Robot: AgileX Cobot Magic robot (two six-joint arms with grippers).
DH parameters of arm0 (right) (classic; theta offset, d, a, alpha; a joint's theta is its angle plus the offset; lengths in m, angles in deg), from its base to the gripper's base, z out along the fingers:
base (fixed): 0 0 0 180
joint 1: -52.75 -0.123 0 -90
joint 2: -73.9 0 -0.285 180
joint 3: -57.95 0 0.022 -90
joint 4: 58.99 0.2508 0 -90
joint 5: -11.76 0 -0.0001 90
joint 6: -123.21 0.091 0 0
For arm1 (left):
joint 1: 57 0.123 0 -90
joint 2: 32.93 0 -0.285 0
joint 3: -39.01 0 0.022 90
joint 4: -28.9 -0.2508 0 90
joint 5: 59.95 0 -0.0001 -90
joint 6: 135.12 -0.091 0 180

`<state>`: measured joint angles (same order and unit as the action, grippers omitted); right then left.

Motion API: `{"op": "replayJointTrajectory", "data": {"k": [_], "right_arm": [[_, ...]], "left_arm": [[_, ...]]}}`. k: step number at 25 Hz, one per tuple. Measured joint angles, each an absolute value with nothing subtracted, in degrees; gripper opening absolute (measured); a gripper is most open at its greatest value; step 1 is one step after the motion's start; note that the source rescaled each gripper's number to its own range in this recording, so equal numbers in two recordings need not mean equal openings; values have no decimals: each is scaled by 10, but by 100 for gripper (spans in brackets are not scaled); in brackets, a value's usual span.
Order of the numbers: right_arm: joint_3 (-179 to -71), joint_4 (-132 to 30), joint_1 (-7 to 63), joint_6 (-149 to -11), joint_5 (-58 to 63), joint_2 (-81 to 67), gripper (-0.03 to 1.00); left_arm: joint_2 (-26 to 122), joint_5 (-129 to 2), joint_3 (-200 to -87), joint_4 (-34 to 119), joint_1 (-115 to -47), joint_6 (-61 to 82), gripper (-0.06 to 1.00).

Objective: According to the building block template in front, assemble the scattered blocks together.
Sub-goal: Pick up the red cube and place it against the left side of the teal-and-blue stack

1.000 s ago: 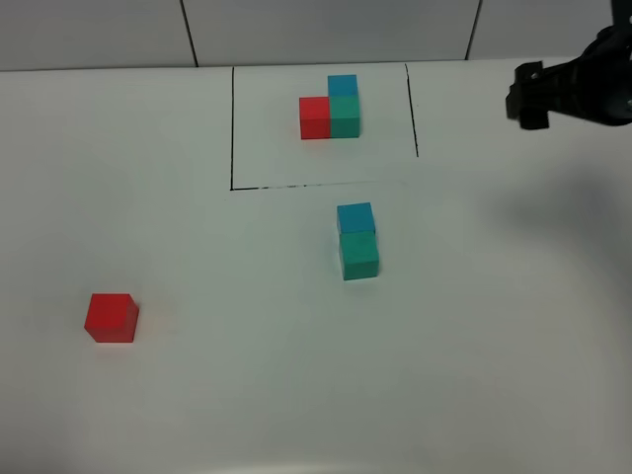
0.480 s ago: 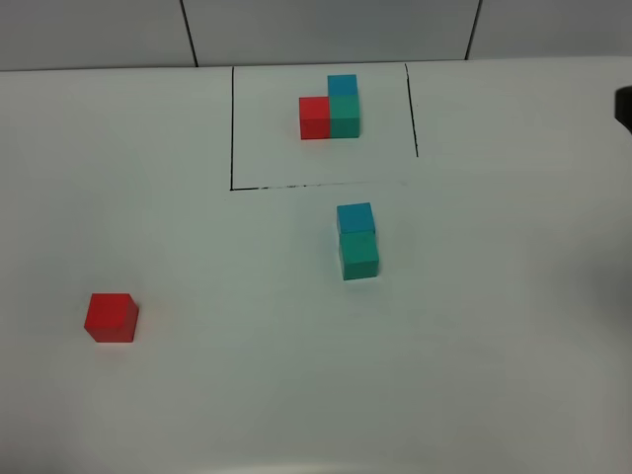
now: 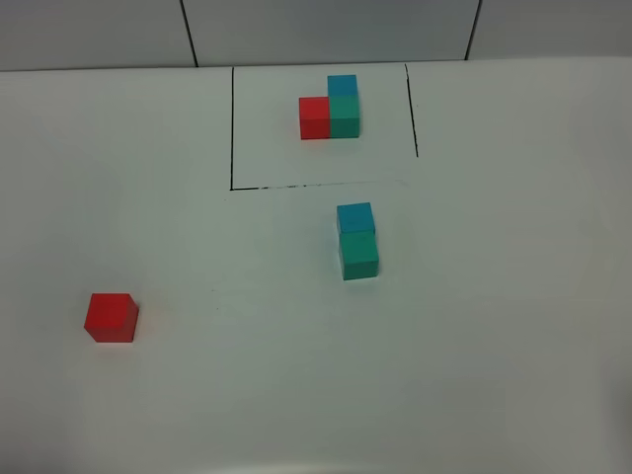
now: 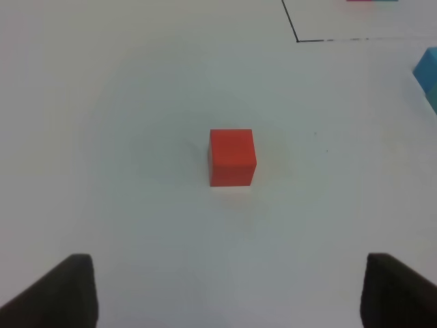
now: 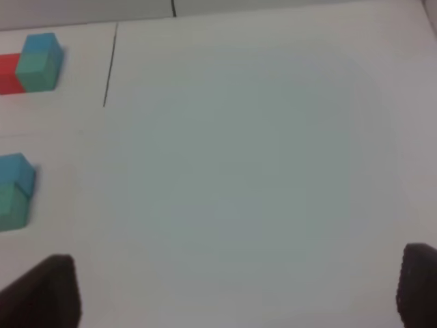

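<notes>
Laboratory test bench for robot handling trials: a bare white tabletop (image 3: 494,346) fills the high view, marked with a frame of thin black lines (image 3: 232,128). Inside the frame sits a template cluster (image 3: 331,107) of red, teal and blue cubes. Plain matching cubes lie outside it, a blue-and-teal pair (image 3: 357,242) touching each other and a lone red cube (image 3: 111,317) well apart. Behind the table runs a pale panelled wall (image 3: 326,30) with dark seams.
</notes>
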<state>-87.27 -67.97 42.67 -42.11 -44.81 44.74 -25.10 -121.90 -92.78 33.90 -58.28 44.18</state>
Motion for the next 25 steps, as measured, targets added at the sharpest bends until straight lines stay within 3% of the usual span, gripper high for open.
{"op": "replayJointTrajectory", "data": {"k": [10,25], "right_arm": [[-855,-707,427,-409,-578,647,100],[-749,-655,426,-437,-473,666,100]], "left_arm": [[-251,-1219,-928,339,-583,442,88],[-251,-1219,-928,339,-583,442,88]]}}
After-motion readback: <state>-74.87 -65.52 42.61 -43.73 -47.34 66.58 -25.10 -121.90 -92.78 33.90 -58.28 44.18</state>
